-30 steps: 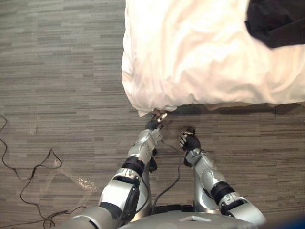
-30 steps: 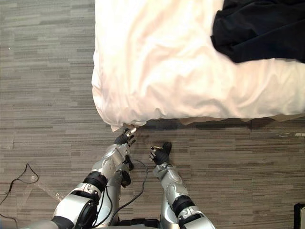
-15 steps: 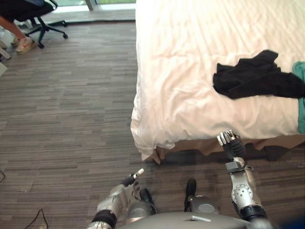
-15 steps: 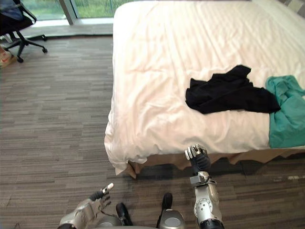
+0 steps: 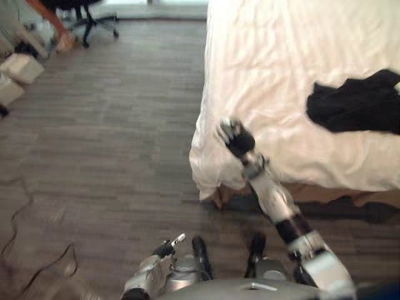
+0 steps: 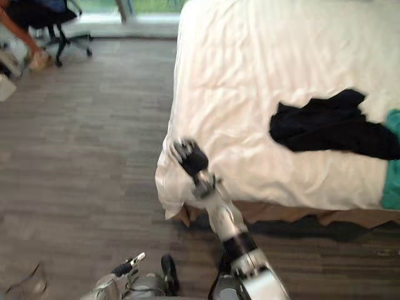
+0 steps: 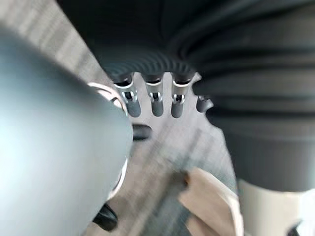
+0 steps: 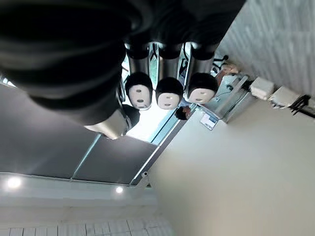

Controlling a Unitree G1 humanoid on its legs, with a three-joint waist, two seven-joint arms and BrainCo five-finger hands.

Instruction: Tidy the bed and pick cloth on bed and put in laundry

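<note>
Grey plank-patterned flooring (image 5: 112,125) with fine streaks takes up the 9 o'clock half of the head view, and a bed (image 6: 187,181) under a white, softly creased duvet takes up the 3 o'clock half, with a tan pleated skirt (image 6: 300,215) showing below the duvet's rounded near edge. The black cloth (image 6: 325,128), a limp matte heap with ragged lobes, lies on the duvet towards 2 o'clock, well apart from both hands. A teal cloth (image 6: 392,169) lies just beside it at 3 o'clock. A dark wheeled office chair (image 6: 53,19) stands at 11 o'clock with a person's leg (image 5: 53,15) next to it, and pale boxes (image 5: 22,67) sit on the floor at 10 o'clock. The right hand (image 5: 236,139) is raised near the middle of the view, in front of the bed's near corner. Its own wrist view shows its fingers (image 8: 169,93) curled in with the pads turned back, and it holds nothing. The left hand (image 5: 164,249) hangs low at 6 o'clock over the floor, with its fingers (image 7: 156,101) loose and fairly straight and nothing in them. Half a second ago the right hand was lower, at about 4 o'clock under the foot edge of the mattress, and it has since swung up and across to the corner. The camera has shifted as well. The black cloth lies in the same heap on the duvet, and the left hand stays low.
</note>
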